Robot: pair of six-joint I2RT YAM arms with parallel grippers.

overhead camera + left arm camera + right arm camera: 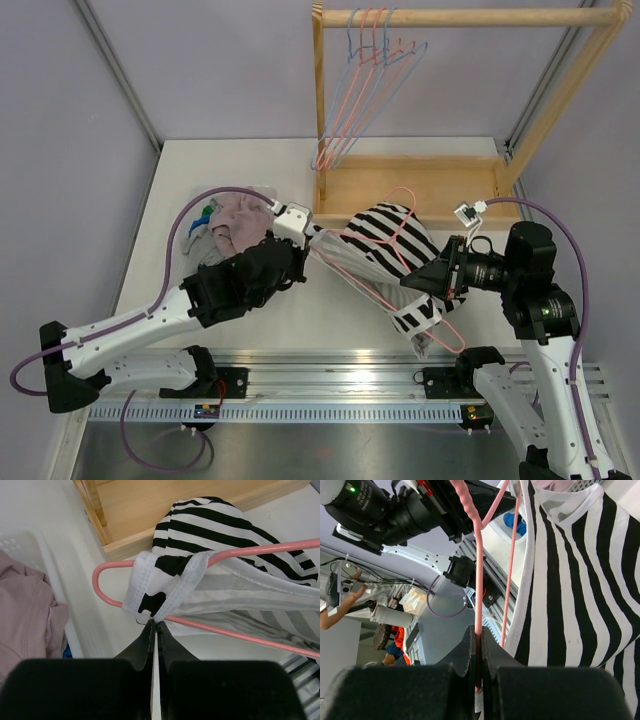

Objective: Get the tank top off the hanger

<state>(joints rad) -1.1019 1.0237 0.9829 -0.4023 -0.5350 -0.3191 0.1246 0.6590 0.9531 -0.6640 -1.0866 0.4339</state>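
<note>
The black-and-white striped tank top (383, 232) is held up over mid-table on a pink wire hanger (400, 243). My left gripper (313, 240) is shut on the top's white strap edge at its left end. In the left wrist view the fingertips (155, 624) pinch the bunched strap (165, 582) just below the hanger's pink bend (102, 572). My right gripper (416, 283) is shut on the hanger wire at the top's right side. In the right wrist view the wire (479, 570) runs straight into the closed gripper (479, 636), with the striped cloth (580, 580) to the right.
A wooden clothes rack (420, 185) stands behind the top, with several pink and blue hangers (365, 60) on its rail. A white basket (205, 215) of clothes, a pink garment (238, 218) on top, sits at the left. A metal rail (330, 375) runs along the near edge.
</note>
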